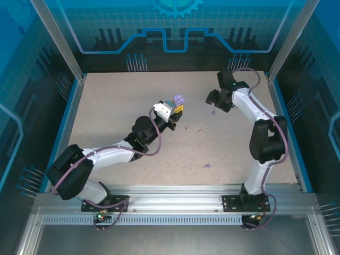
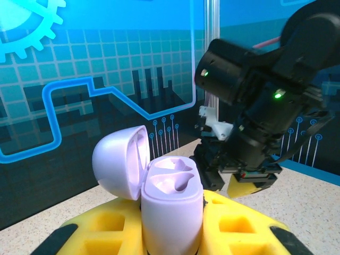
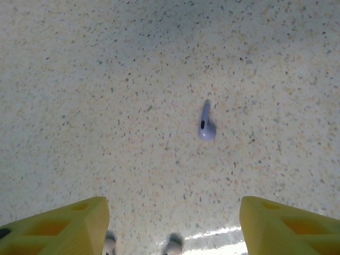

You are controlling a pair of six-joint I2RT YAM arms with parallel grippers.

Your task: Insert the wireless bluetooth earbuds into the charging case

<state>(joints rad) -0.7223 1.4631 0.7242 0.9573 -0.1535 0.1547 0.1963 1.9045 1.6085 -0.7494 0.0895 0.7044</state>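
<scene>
Lilac earbud [image 3: 206,123] plain in right-wrist view | right claw [image 3: 175,223] released | left claw [image 2: 171,239] grasping open case [image 2: 171,207]

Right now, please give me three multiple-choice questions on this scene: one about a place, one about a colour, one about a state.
1. Where is the lilac charging case?
A. lying on the table
B. held in the left claw
C. on the metal rail

2. What colour is the earbud below the right claw?
A. lilac
B. black
C. green

3. How is the case's lid?
A. shut
B. open, with both buds inside
C. open, both sockets empty

Answers:
1 B, the left wrist view shows it clamped there.
2 A, the right wrist view shows it pale purple.
3 C, the lid stands up and the sockets are bare.
</scene>
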